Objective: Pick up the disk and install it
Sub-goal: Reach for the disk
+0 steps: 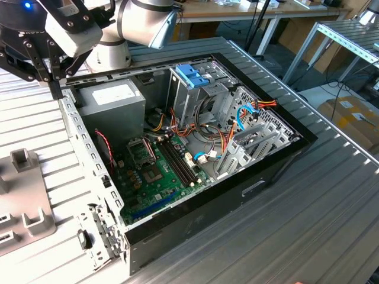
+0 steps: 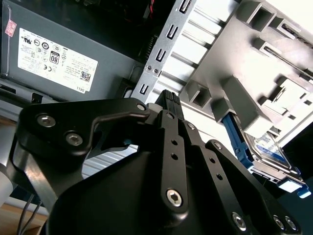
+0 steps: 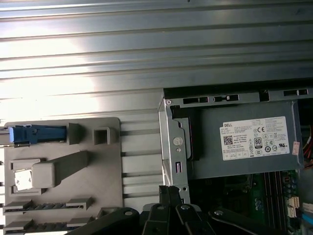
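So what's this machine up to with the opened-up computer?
A robot arm is working on putting a disk into the open computer case. Its gripper hangs over the case's edge by the grey power supply, close to a grey holder that lies beside the case. The disk sits in that holder, not yet picked up, so the install has not started.

**Obscured and cropped items**

Disk (image 2: 268, 146): lodged in the grey holder (image 2: 254, 63) just beside the claw (image 2: 168, 97). It is partly covered by the holder's blocks. In the first wrist view its blue rail (image 3: 38, 133) is cropped at the frame edge.
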### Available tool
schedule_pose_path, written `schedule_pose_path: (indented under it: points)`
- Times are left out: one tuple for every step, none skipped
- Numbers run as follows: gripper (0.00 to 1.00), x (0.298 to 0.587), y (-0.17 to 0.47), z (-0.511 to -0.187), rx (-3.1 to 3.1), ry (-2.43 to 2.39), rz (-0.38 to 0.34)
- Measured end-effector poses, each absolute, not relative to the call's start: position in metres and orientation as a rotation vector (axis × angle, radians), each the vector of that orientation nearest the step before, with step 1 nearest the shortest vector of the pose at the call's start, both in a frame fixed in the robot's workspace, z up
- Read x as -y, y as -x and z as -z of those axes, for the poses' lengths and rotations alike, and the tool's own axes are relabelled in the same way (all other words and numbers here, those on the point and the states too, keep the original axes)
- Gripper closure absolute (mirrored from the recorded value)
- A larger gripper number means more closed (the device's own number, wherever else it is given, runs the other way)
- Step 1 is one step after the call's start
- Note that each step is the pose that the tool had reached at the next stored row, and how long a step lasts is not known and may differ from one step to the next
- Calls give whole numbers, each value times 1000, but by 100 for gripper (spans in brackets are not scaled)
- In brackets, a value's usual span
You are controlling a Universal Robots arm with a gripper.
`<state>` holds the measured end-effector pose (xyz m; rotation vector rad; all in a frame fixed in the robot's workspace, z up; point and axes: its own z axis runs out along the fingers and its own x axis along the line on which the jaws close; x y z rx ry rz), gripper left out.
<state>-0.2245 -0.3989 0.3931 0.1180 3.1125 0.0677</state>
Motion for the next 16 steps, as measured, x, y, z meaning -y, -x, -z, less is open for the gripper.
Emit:
schedule_pose_path:
  points:
    - [89,399,225,-393,-3112,-118,-68]
    - [89,399,226,-393,-3112,-118,-68]
    - [89,399,226,-393,-3112,-118,-68]
    - [89,399,226,-393,-3112,-118,-68]
    - [89,399,226,-393,-3112,-118,-68]
    - [89,399,226,-393,-3113,-118,-68]
    - [89,399,227,-393,-3113,-118,-68]
    - [89,399,227,-393,-3112,-118,-68]
    - [89,399,227,-393,-3112,-118,-68]
    - [89,399,227,-393,-3113,-118,-68]
    - [89,399,227,-393,-3113,-118,-68]
    - [89,399,227,-393,-3113,-118,-68]
    - [89,399,227,-393,-3113,-118,-68]
    - [89,399,227,-393,-3112,-118,-68]
    - [89,399,228,-393,-3112,-118,-68]
    - [89,399,228,-393,-3113,-118,-68]
